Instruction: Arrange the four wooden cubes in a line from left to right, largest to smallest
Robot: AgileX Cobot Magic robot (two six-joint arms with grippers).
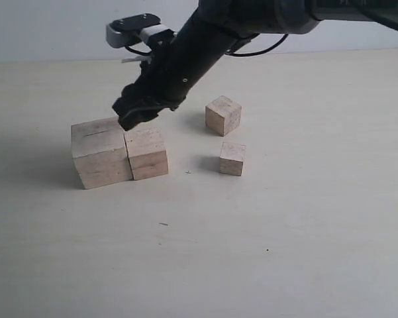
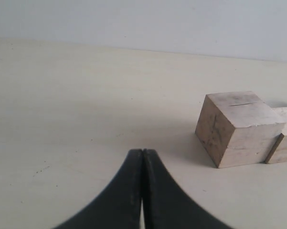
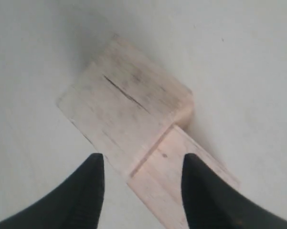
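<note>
Four wooden cubes lie on the pale table. The largest cube (image 1: 100,152) (image 2: 239,126) (image 3: 124,102), with a thin dark crack on top, stands at the left. The second cube (image 1: 148,152) (image 2: 286,138) (image 3: 176,181) touches its right side. Further right and set apart are a smaller cube (image 1: 223,114) and, in front of it, the smallest cube (image 1: 232,158). My right gripper (image 1: 136,116) (image 3: 142,164) reaches across and hovers just above the seam of the two joined cubes, open and holding nothing. My left gripper (image 2: 142,151) is shut and empty, well above bare table some way from the largest cube.
The right arm (image 1: 205,33) slants down from the upper right over the back of the table. A pale wall (image 1: 53,26) runs behind the table's far edge. Bare tabletop (image 1: 205,252) fills the front.
</note>
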